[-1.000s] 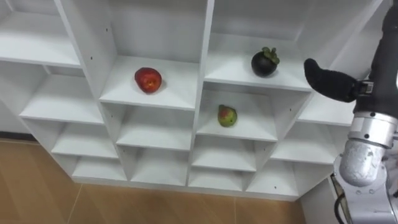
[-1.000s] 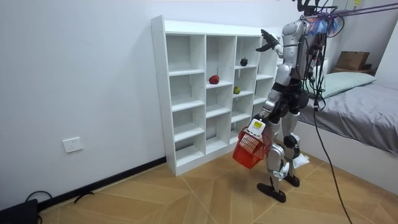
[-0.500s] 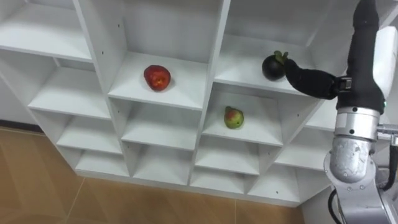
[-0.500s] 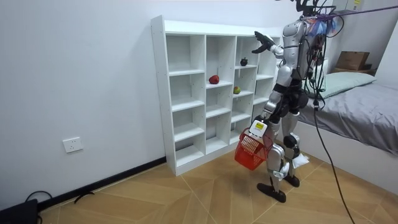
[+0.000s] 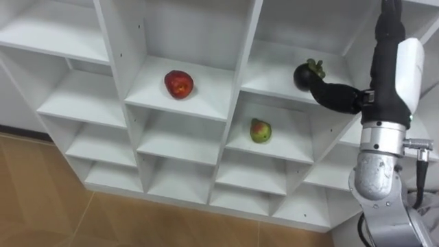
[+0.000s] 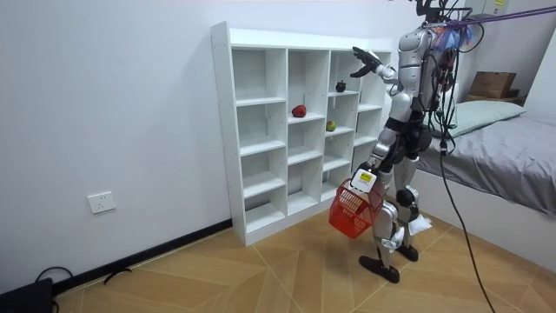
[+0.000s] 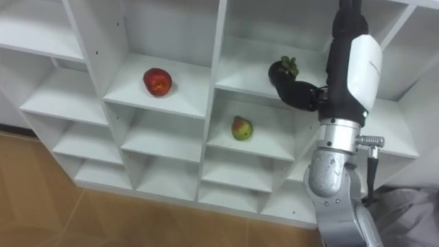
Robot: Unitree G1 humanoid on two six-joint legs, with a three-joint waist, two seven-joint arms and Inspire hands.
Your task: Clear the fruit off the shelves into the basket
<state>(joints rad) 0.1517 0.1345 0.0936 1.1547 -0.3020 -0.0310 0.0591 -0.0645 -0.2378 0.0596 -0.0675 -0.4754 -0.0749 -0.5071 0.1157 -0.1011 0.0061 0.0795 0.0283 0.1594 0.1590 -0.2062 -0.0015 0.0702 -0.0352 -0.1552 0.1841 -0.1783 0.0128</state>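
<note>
Wood floor (image 5: 41, 206), white closet (image 5: 199, 147); right hand (image 5: 334, 96) at mangosteen (image 5: 302, 74); left hand (image 6: 365, 178) holds basket (image 6: 349, 211).

Right hand (image 5: 334, 95) raised, fingers (image 5: 322, 89) extended.

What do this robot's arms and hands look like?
The right hand is black, on a black forearm with a rounded white cover. Below sits a silver metal elbow cylinder, a dark cable beside it. The left hand bears a white tag.

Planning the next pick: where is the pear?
In the left eye view, right of centre, the pear lies in the closet cell under the dark fruit, lower right of the apple.
</note>
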